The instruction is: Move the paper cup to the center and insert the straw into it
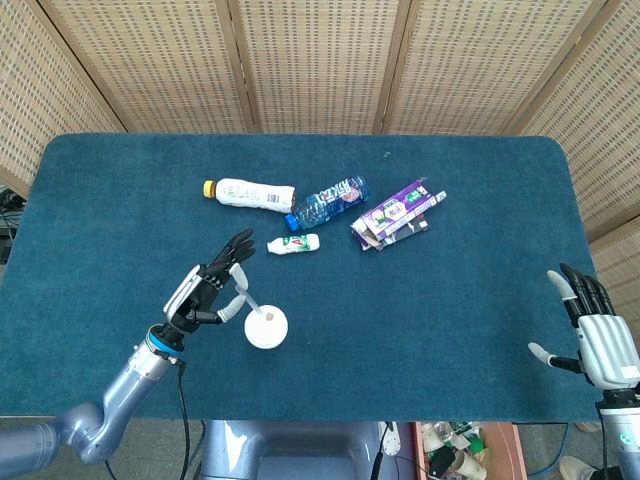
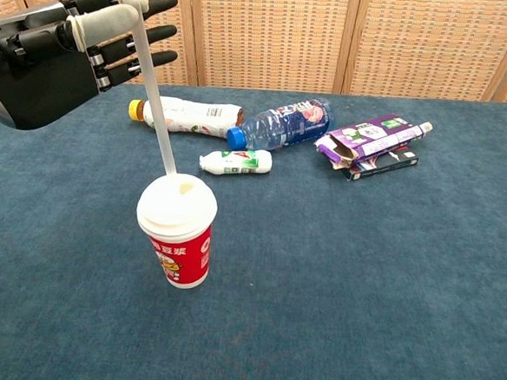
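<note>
Surface: dark blue felt-covered table [image 1: 480, 200], rounded corners, backed by woven cane screen panels [image 1: 320, 60] on wooden frames.

My left hand [image 1: 208, 290] pinches the straw [image 2: 149, 87] between thumb and one finger; the other fingers are spread. The straw slants down, its lower tip at the white lid of the paper cup [image 2: 177, 230]. Cup stands upright, red wall with printed figure, left of table centre and toward the near edge.

My right hand [image 1: 592, 335] hangs off the table's right near corner, fingers apart, holding nothing.

Clutter along the far half: white bottle with yellow cap [image 1: 248, 193] lying flat, blue-capped clear bottle [image 1: 328, 202] just beside it, small white bottle [image 1: 294, 244] near both, flattened purple carton [image 1: 396, 215] to the right.

Hard to make out: whether the straw tip has entered the lid opening or only touches it. In the chest view the straw's top and my left wrist are cut off by the frame.

Open felt lies right of the cup, between it and my right hand.
</note>
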Controlling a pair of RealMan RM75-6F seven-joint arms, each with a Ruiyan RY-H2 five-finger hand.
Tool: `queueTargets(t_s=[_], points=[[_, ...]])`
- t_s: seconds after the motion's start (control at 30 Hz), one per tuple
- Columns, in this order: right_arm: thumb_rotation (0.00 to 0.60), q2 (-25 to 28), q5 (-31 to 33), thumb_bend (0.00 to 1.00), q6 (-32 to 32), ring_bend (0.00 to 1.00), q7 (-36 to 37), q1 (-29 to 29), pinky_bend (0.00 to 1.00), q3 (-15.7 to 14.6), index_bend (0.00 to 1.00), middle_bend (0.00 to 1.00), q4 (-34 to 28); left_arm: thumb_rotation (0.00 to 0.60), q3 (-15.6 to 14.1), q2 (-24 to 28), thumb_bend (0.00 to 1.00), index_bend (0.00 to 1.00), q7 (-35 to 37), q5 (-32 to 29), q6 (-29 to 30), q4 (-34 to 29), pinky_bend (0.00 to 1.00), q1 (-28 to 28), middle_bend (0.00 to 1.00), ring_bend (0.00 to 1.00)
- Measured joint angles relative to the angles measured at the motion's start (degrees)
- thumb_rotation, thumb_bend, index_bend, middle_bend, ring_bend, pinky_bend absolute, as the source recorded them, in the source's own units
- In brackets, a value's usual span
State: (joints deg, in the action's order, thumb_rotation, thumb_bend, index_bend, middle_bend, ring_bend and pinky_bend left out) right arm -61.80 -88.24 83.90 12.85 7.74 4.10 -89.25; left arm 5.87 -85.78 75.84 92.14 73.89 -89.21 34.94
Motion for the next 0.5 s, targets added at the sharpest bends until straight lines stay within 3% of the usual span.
queueTargets(t_s=[0.5], points=[[0.600, 0.1, -0.1, 0.00, 0.1, 0.00, 0.2, -0.1, 0.00, 0.0, 0.02, 0.00, 0.0, 0.600, -0.5, -1.4, 0.42, 0.61, 0.8, -0.2, -0.4, 1.8, 0.00, 0.3, 0.00, 0.00]])
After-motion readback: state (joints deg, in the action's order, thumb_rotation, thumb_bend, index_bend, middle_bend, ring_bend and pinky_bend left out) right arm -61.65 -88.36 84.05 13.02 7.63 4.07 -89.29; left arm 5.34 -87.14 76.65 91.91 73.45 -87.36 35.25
